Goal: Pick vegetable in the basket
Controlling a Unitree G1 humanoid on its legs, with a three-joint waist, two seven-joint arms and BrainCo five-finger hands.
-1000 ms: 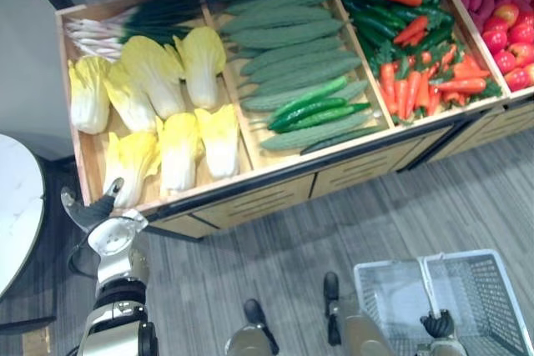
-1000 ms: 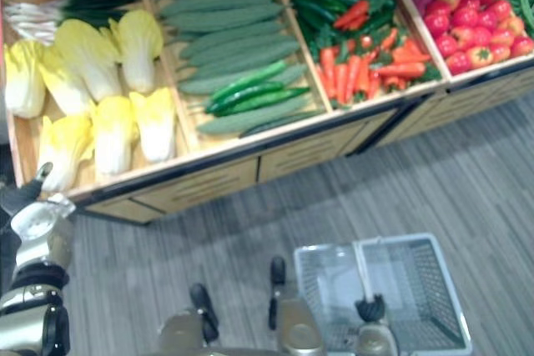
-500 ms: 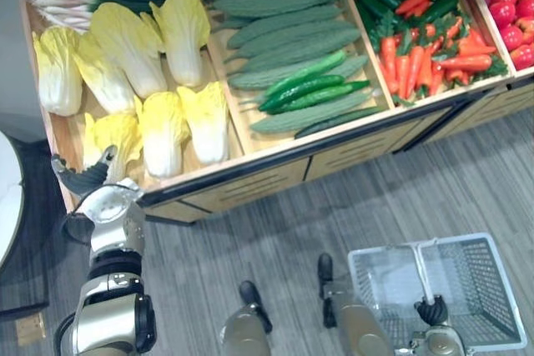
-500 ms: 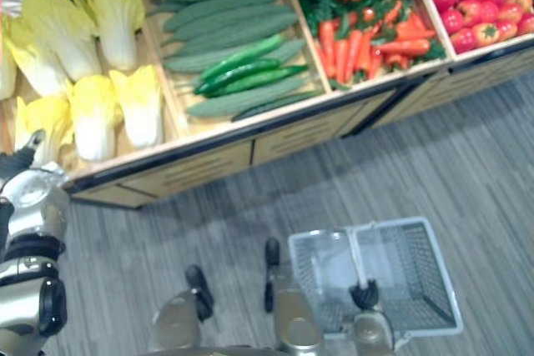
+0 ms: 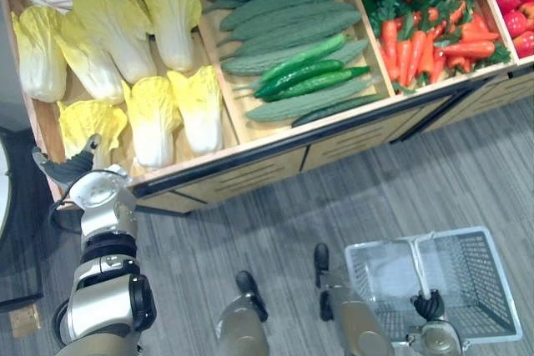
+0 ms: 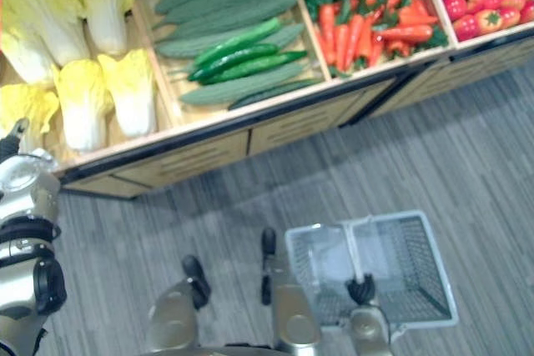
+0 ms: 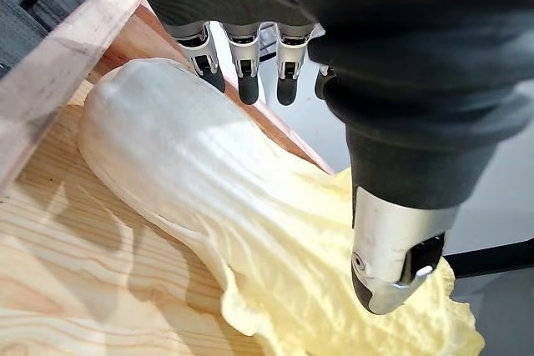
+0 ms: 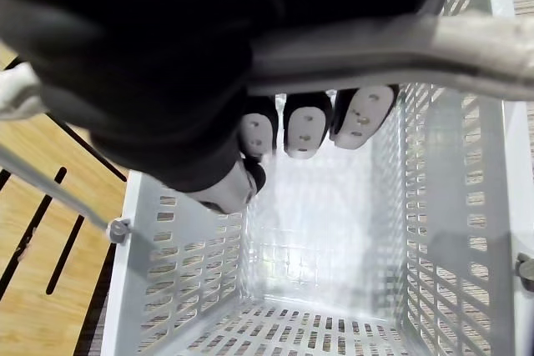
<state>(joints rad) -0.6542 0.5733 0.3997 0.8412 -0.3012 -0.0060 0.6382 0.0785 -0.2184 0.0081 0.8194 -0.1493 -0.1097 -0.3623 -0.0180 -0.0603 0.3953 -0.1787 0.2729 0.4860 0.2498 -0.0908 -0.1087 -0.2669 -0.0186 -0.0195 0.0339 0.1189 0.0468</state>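
Left robot hand (image 7: 392,81) unclenched above cabbage (image 7: 209,198) (pale, leafy); right robot hand (image 8: 304,122) grips basket handle (image 8: 400,47).

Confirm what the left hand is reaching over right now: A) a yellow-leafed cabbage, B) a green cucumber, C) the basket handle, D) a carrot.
A: the left wrist view shows the left hand with straight fingers over the cabbage, which lies in the wooden bin and is not yet grasped. The basket handle is in the right hand, whose fingers curl round it.
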